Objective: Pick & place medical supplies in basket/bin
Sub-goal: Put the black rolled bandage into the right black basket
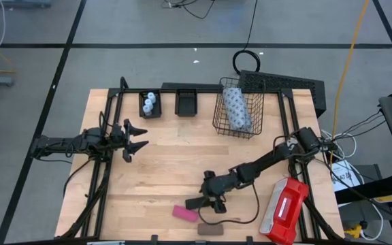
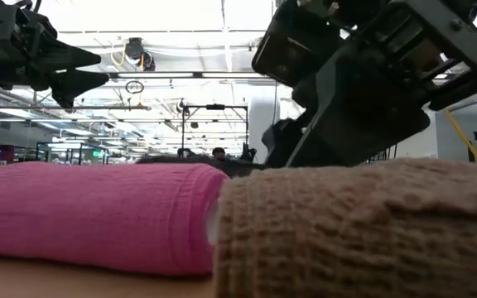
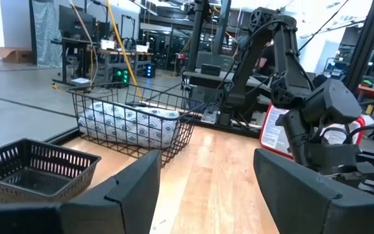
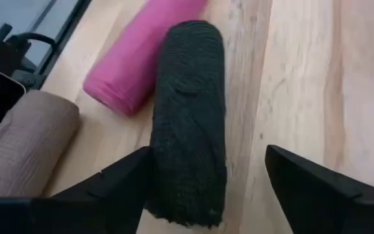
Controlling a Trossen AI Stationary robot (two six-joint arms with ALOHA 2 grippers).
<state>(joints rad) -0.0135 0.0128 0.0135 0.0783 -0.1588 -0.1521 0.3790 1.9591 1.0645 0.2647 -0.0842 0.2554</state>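
Jaws of the right gripper stand wide apart over the black roll, which lies on the desk near its front edge, touching the pink roll at one end, with the brown roll just beside them. One finger sits close against the roll's side while the other stands well clear over bare wood, so the grasp looks off-centre; to do this step well, the gripper should shift until the roll lies midway between the fingers, then descend and close across the roll's narrow width, not along its length. Care is needed that the near finger does not wedge between the black and pink rolls and drag the pink one. Once lifted, the roll would go toward the wire basket at the desk's far side, where the dotted pack already lies. Well apart at the desk's left side, the left gripper waits with its jaws wide, near the small tray holding the white vials.
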